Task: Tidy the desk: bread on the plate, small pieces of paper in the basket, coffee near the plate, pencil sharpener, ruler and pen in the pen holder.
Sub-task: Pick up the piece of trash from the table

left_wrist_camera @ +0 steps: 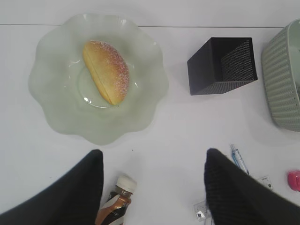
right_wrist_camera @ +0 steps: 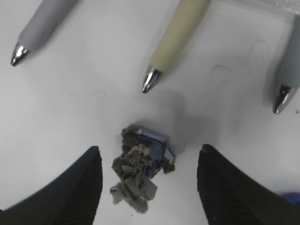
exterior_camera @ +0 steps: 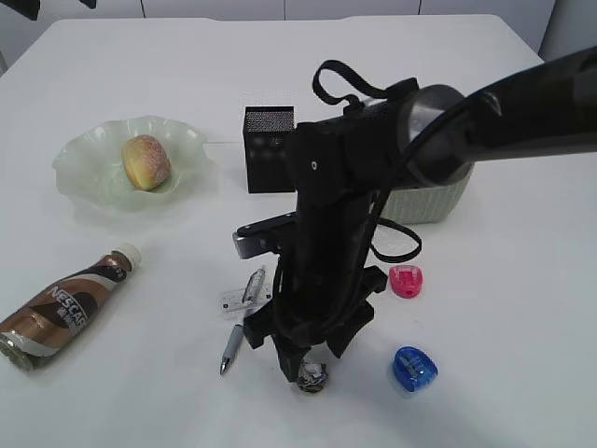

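Observation:
The bread (exterior_camera: 146,161) lies on the green glass plate (exterior_camera: 84,168) at the desk's left. In front of it the coffee (exterior_camera: 65,308) lies on its side. My right gripper (right_wrist_camera: 147,187) stands open, low over a crumpled small piece of paper (right_wrist_camera: 140,173), one finger on each side and apart from it; from outside, the paper (exterior_camera: 312,376) sits under my right gripper (exterior_camera: 308,359). Pens (exterior_camera: 233,341) and the clear ruler (exterior_camera: 244,299) lie just left of it. My left gripper (left_wrist_camera: 152,187) hangs open and empty, high above the coffee (left_wrist_camera: 117,206) cap.
The black mesh pen holder (exterior_camera: 269,149) stands at the back centre, with the green basket (exterior_camera: 434,201) to its right behind my right arm. A pink sharpener (exterior_camera: 406,280) and a blue sharpener (exterior_camera: 414,368) lie right of the gripper. Three pen tips (right_wrist_camera: 151,79) show near the paper.

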You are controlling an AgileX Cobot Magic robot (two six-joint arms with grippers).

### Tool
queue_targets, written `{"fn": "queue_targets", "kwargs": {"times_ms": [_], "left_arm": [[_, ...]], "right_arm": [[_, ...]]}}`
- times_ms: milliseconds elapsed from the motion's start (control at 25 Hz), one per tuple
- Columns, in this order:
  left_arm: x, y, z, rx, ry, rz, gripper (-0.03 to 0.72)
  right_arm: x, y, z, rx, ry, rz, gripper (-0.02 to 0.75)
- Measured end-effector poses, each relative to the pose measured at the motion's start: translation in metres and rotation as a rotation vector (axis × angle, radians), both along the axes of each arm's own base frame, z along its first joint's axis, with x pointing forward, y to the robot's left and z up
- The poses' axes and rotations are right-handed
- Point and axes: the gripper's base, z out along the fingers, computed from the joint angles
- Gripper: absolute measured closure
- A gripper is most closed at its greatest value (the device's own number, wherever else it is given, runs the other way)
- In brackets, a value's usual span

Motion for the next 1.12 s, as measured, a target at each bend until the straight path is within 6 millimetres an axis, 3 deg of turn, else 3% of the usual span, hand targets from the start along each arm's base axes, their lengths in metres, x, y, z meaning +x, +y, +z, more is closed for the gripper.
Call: {"fn": "queue_targets", "kwargs": {"times_ms": [360, 760, 880, 1120], "left_arm": [[0.0, 0.0, 0.0, 0.001, 0.0, -0.001, 0.192], [0.0, 0.0, 0.0, 0.004, -0.001, -0.003, 0.192], [0.0, 0.0, 0.0, 0.005, -0.001, -0.002, 0.192], [0.0, 0.0, 0.0, 0.005, -0.001, -0.002, 0.192]], "right_arm": [[0.0, 0.0, -0.013, -0.017, 0.029, 0.004, 0.274], [-0.001, 0.001, -0.016, -0.024, 0.042, 0.005, 0.35], [-0.001, 0.001, -0.016, -0.024, 0.042, 0.005, 0.42], [-0.003, -0.001, -0.016, -0.038, 0.065, 0.01, 0.692]]}}
